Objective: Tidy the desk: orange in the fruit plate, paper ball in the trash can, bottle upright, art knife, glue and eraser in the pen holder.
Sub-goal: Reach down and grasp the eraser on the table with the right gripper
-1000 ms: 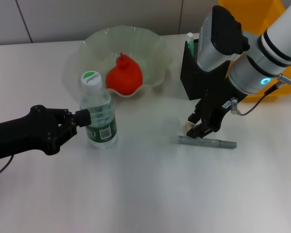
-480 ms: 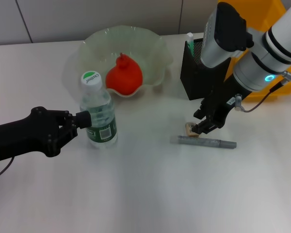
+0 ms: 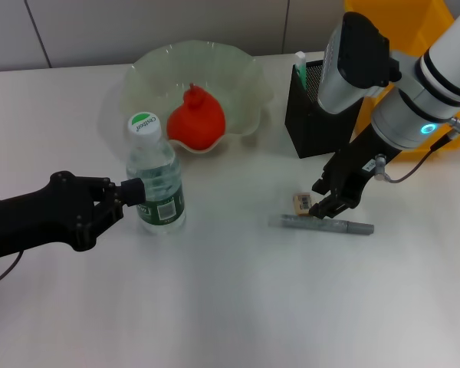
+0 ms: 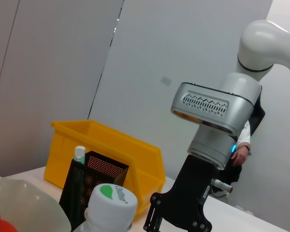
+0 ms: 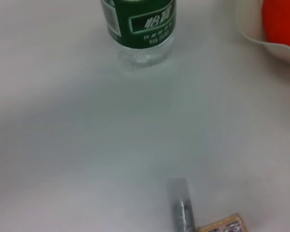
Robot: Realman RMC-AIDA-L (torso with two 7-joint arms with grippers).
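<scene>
Two grippers over the table

Head view: left gripper point(image 3: 130, 192) beside the upright bottle point(image 3: 155, 184), fingers closed. Right gripper point(image 3: 327, 201) low over the table point(image 3: 230, 307), just beside the eraser point(image 3: 302, 202) and above the grey art knife point(image 3: 320, 225); fingers part open. Orange point(image 3: 197, 119) in the fruit plate point(image 3: 245, 77). Glue point(image 3: 300, 61) upright in the black pen holder point(image 3: 310, 123).

Left wrist view: bottle cap point(image 4: 112, 200) close up, pen holder point(image 4: 89, 186) and yellow bin point(image 4: 106, 154) behind, right gripper point(image 4: 179, 224) farther off.

Right wrist view: bottle base point(image 5: 140, 29), art knife tip point(image 5: 181, 205) touching or just beside the eraser point(image 5: 222, 226), apart from the bottle.
</scene>
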